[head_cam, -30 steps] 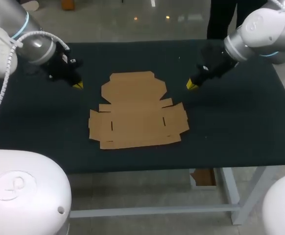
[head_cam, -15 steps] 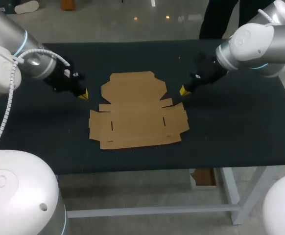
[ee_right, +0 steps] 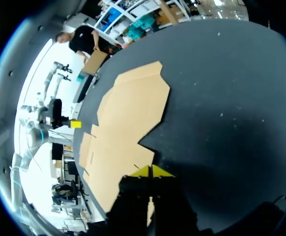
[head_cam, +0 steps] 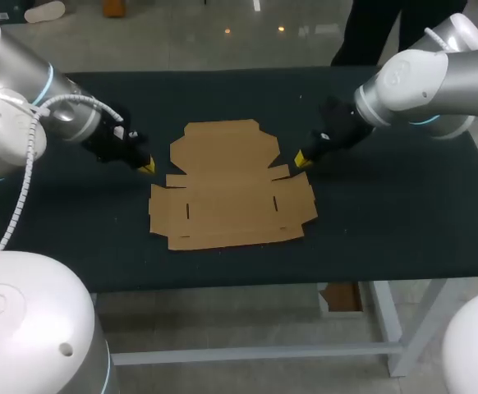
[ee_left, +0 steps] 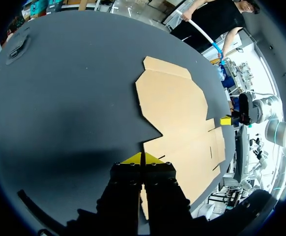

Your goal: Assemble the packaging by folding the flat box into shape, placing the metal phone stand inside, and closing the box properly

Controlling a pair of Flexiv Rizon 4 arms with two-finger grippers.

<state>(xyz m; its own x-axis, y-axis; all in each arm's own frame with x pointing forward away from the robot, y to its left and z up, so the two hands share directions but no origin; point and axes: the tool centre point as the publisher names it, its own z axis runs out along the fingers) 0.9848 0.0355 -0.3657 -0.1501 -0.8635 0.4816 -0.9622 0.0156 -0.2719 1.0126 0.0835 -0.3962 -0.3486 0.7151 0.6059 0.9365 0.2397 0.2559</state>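
1. From where I stand, the flat cardboard box (head_cam: 227, 193) lies unfolded in the middle of the dark table (head_cam: 403, 205). Its lid panel (head_cam: 222, 146) points to 12 o'clock. I see what looks like the phone stand near the table's far left edge.
2. The left gripper (head_cam: 146, 167) sits at the box's 10 o'clock notch and the right gripper (head_cam: 301, 160) at its 2 o'clock notch. Each has its yellow tips pressed together and holds nothing.
3. This looks to me like the start of the first fold. I'd judge the tips should go in low and flat under the card edge rather than shove against it, or the light sheet will likely skid.
4. Both sides want working evenly. If one side lifts first, the box would probably twist round.
5. Once a wall is going up, one arm should pin the base panel (head_cam: 231, 209) while the other lifts.
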